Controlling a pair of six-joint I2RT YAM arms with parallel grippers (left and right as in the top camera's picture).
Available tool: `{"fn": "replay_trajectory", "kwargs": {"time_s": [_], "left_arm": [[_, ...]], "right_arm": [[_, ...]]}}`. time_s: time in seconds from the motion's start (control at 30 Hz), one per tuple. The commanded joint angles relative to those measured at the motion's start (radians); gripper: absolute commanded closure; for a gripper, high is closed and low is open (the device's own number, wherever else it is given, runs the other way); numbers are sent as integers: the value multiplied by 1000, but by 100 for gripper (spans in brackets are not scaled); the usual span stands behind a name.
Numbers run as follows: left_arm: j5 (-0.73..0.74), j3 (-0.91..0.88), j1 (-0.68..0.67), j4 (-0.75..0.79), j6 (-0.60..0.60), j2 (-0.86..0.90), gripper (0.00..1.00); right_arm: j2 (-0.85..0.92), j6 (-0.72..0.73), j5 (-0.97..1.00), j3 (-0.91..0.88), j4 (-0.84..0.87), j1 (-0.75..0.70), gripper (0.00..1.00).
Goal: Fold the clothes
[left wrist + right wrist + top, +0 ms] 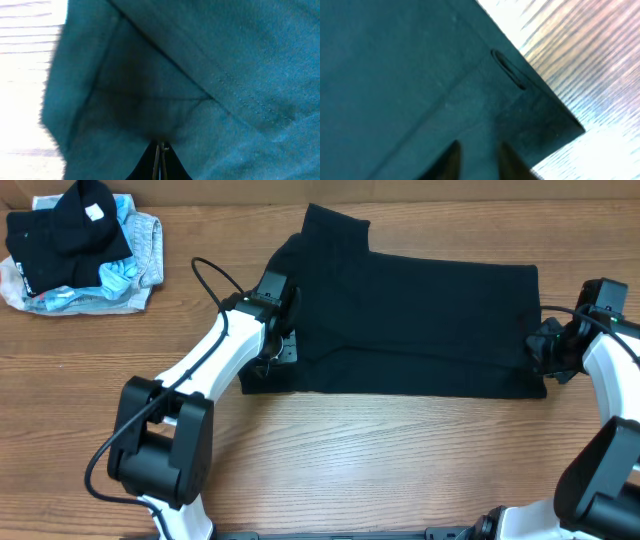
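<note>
The clothes (420, 320) could skew if I lift now. My left gripper (161, 152) is pinched closed on fabric, but my right gripper (478, 146) sits narrowly parted over the corner farthest from the garment pile (80, 245), gripping nothing. They lie flat, well apart from that pile, long axis running away from it, sleeve end nearest.

No legible text, brand, number or sign in any view. Small white label (95, 212) on black garment (75, 230) atop pile at far left: too small to read. Nothing readable on the clothes (420, 320).
</note>
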Motion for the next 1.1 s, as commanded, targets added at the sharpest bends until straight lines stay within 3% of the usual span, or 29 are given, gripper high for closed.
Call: {"fn": "replay_trajectory", "kwargs": {"time_s": [0.0, 0.3, 0.4, 0.53, 0.77, 0.8, 0.87, 0.93, 1.0, 1.07], "left_arm": [[78, -1, 21, 0, 47, 53, 96], [82, -1, 158, -77, -9, 170, 96], [55, -1, 211, -115, -37, 176, 96], [-57, -1, 264, -181, -167, 174, 96], [-87, 0, 301, -210, -176, 174, 96], [-87, 0, 300, -210, -176, 174, 96], [-86, 0, 300, -210, -176, 174, 96], [-85, 0, 299, -210, -176, 174, 95], [-79, 0, 299, -208, -175, 174, 96], [-79, 0, 299, -206, -172, 174, 96]], "right_arm": [[38, 4, -12, -3, -1, 3, 83], [95, 17, -14, -3, 13, 3, 96], [114, 50, -14, -4, 7, 5, 96], [115, 53, -15, -3, -13, 17, 96], [115, 26, -46, -3, -89, 46, 95], [115, 5, -76, -3, -108, 52, 89], [115, -17, -120, -3, -141, 64, 64], [115, -39, -132, -3, -162, 76, 46], [115, -58, -129, -3, -175, 88, 36], [115, -57, -130, -3, -179, 98, 35]]}}
